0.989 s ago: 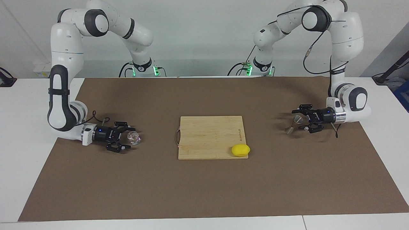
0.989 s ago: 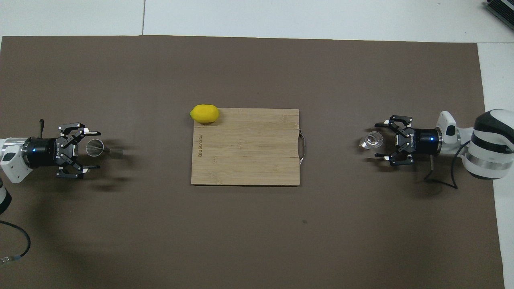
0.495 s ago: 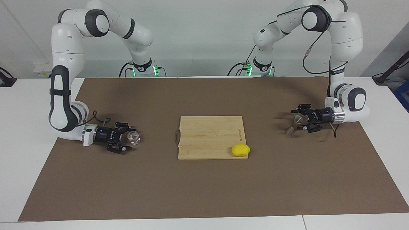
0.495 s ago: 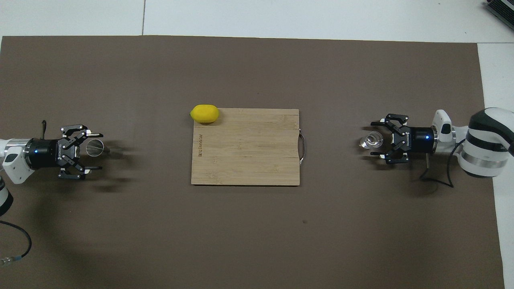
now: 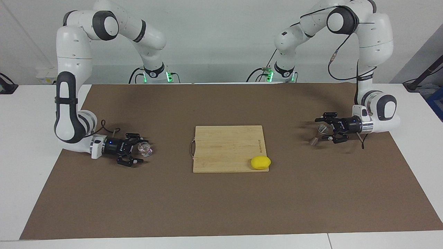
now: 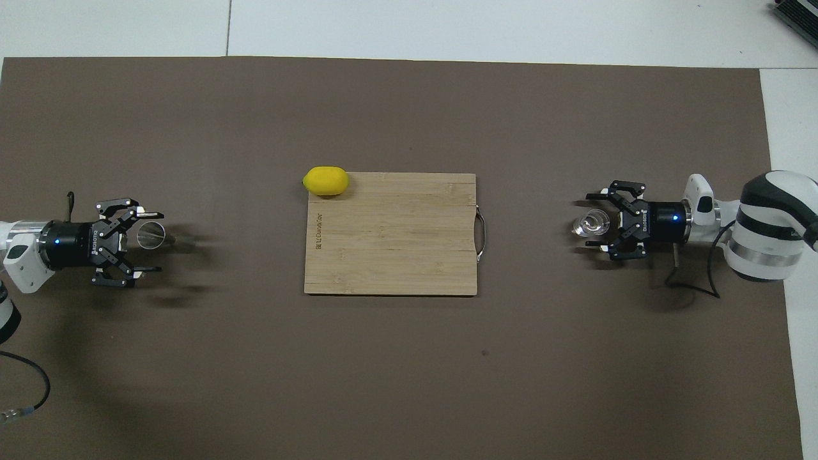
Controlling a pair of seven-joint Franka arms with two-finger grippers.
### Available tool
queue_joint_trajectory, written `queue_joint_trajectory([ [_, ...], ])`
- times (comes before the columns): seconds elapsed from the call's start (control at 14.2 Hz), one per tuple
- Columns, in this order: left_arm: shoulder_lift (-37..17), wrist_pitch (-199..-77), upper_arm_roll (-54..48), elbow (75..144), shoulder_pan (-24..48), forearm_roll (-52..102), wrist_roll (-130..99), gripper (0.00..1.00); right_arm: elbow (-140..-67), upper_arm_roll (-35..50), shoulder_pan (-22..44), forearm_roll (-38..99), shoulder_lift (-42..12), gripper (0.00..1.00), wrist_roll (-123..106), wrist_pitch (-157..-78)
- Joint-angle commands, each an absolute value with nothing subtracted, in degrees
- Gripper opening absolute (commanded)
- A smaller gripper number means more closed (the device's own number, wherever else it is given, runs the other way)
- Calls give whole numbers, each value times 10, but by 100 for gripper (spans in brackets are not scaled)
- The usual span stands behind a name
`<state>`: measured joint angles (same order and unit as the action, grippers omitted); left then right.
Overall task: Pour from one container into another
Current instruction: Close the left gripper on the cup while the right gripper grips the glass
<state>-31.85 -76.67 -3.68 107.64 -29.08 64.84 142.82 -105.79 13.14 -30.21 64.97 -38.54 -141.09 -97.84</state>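
While the squat clear glass cup (image 5: 144, 148) with its thick base stands on the matte brown mat (image 5: 221, 207) toward the right arm's end of the table, the right gripper (image 5: 137, 150) lies low and level around it with fingers spread wide, not pinching it. Toward the left arm's end, the grey steel jigger (image 5: 319, 134), two cones joined at a narrow waist, stands on the mat between the spread fingers of the left gripper (image 5: 323, 128). Between them a pale bamboo cutting board (image 5: 228, 148) with a wire handle lies flat, a smooth yellow lemon (image 5: 260, 162) on its corner; white tabletop (image 5: 27, 138) frames the mat, and a plain white wall (image 5: 214, 34) rises by the arms' bases.
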Motion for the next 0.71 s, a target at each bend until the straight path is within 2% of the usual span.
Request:
queue_joint_trajectory([
  [0.0,-314,-753,-37,1080,-295,644,1441,100,-1046,138,-301,657,-395,100,-1394,-987],
  [0.28,-314,-751,-37,1079,-296,644,1441,97,-1046,137,-301,657,-394,96,-1394,-987],
  [0.42,-314,-750,-37,1080,-296,644,1441,90,-1045,137,-301,657,-394,94,-1394,-987],
  [0.64,-314,-750,-37,1080,-296,644,1441,84,-1046,137,-302,656,-392,94,-1392,-986],
])
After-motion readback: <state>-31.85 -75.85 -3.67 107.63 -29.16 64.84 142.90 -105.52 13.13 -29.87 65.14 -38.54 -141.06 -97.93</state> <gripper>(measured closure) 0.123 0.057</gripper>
